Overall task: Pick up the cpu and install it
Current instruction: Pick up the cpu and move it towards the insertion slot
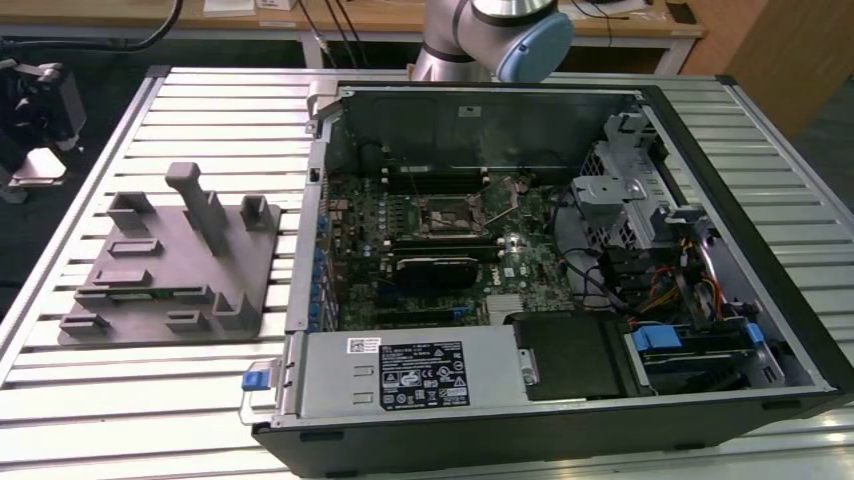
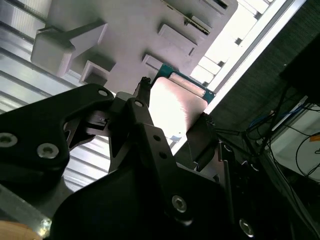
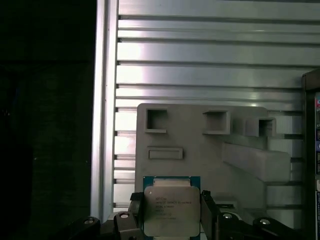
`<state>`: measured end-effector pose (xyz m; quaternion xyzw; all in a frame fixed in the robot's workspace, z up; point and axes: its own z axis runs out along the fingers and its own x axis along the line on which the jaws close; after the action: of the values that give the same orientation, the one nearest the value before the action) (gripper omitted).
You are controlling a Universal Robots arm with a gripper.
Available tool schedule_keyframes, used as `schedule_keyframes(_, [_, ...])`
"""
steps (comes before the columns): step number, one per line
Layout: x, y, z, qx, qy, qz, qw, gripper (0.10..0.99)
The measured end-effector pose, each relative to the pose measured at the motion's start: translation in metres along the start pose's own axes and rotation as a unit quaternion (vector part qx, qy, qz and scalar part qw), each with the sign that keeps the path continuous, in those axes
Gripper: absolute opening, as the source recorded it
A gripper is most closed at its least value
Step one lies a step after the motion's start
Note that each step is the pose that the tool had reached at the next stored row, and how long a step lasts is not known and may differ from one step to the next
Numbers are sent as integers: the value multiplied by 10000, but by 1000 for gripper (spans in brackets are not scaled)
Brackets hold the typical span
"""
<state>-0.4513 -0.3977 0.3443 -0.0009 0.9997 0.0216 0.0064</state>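
- Bench (image 1: 200, 100): ribbed metal slats carry the grey tray (image 1: 174, 270), with bare slats on every side of the tray.
- Computer case (image 1: 534, 445): black, lying open with its side off. It stands just beside the tray, on the exterior view's right of it.
- Arm (image 1: 494, 30): a silver joint with a pale blue cap stands farther back than the tray, to the exterior view's right of it and behind the case's far wall, and runs up out of the picture. In both wrist views the wrist is turned so that its cameras look past the pincer onto the tray and the slats around it.
- Motherboard (image 1: 441, 250): green, lying flat on the case floor on the side nearest the tray.
- Tray (image 3: 200, 145) (image 2: 130, 25): grey plastic with upright posts and shallow rectangular pockets.
- Pincer (image 3: 172, 215) (image 2: 172, 117): black, its two fingers (image 3: 207, 212) (image 2: 200, 140) closed against opposite edges of the cpu. The dark linkage plates and their screws spread out behind them.
- Cpu (image 3: 171, 210) (image 2: 175, 105): a silvery square plate with a green rim, clamped between the fingers. It hangs in front of the tray's edge with its flat top facing the cameras. It is lifted well clear of the tray.
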Motion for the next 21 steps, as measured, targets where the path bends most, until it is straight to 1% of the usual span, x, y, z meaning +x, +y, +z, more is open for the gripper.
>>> schedule_keyframes(10, [-2,6,-144,0,-3,0,10000,541])
schedule_keyframes(21, [-4,15,-338,0,-6,0,10000,541])
